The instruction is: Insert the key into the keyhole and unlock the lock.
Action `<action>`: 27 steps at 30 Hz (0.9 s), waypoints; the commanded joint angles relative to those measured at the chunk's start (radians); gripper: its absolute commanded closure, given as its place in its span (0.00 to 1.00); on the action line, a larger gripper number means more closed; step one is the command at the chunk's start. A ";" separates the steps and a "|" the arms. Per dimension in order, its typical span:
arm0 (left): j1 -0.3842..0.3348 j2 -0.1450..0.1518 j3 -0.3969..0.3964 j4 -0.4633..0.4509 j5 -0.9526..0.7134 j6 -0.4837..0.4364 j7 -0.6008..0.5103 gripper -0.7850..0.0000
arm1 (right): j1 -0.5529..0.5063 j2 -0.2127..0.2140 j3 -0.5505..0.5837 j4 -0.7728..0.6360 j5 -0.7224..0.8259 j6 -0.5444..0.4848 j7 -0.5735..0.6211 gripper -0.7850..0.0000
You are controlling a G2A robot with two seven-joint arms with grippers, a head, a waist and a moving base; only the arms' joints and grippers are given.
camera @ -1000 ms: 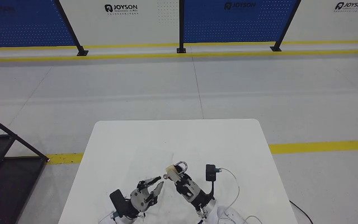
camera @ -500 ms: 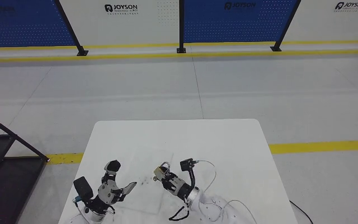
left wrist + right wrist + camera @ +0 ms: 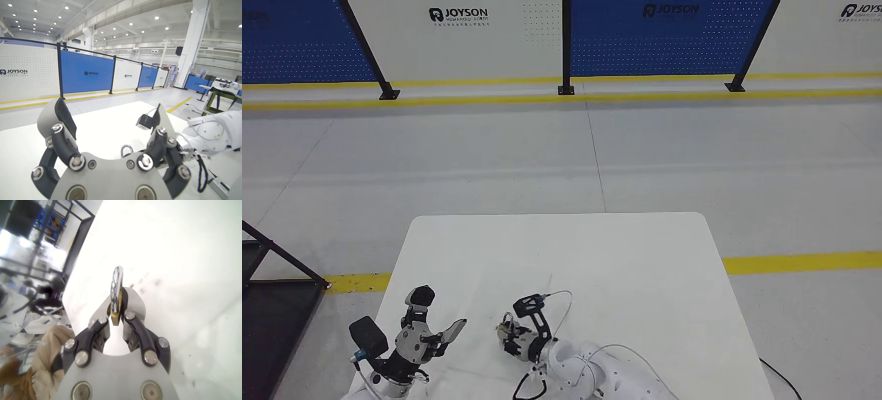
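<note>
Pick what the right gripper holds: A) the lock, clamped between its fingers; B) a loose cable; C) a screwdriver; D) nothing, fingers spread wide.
A: the right wrist view shows the right gripper shut on the lock, its brass body between the fingers and the shackle sticking out past them.

The silver claw point(image 3: 110, 113) has black links, ribbed pads point(image 3: 65, 118) and round screws.
</note>
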 commanded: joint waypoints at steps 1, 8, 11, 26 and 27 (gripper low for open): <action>0.000 0.000 0.000 0.000 0.000 0.000 0.000 0.00 | 0.001 -0.002 -0.002 0.000 -0.011 0.011 0.004 0.08; 0.000 0.000 0.000 0.000 0.000 0.000 0.000 0.00 | -0.020 0.010 0.005 -0.060 -0.095 0.054 0.025 0.00; 0.000 0.000 0.000 0.000 0.000 0.000 0.000 0.00 | -0.045 0.026 0.024 -0.120 -0.140 0.077 0.031 0.00; 0.000 0.000 0.000 0.000 0.000 0.000 0.000 0.00 | -0.514 0.232 0.407 -0.752 -0.517 0.025 0.053 0.00; 0.000 0.000 0.000 0.000 0.000 0.000 0.000 0.00 | -0.560 0.245 0.452 -0.798 -0.529 -0.001 0.039 0.00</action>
